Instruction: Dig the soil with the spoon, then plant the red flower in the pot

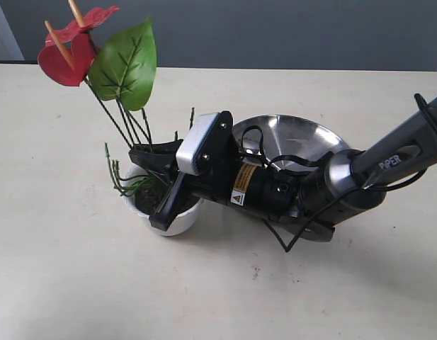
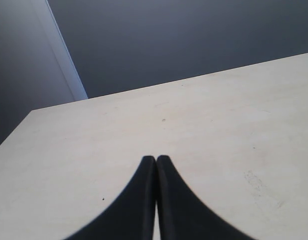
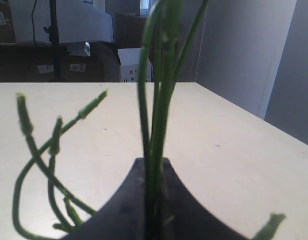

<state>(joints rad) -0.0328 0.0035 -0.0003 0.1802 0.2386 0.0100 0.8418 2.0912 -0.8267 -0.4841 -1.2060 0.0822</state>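
Lettering "PIPER" (image 1: 392,161) on right arm (image 1: 345,178), right claw (image 3: 153,166) tight around red flower (image 1: 68,62) stems.

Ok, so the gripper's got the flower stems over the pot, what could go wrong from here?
The flower leans away from the pot with big blooms on top; released before the stems sit deep in the soil, it may topple out.
The right gripper is shut on the stems just above the small pot; pushing down off-centre could tip it.
Loose green sprigs curl beside the gripper and might snag as it pulls away.
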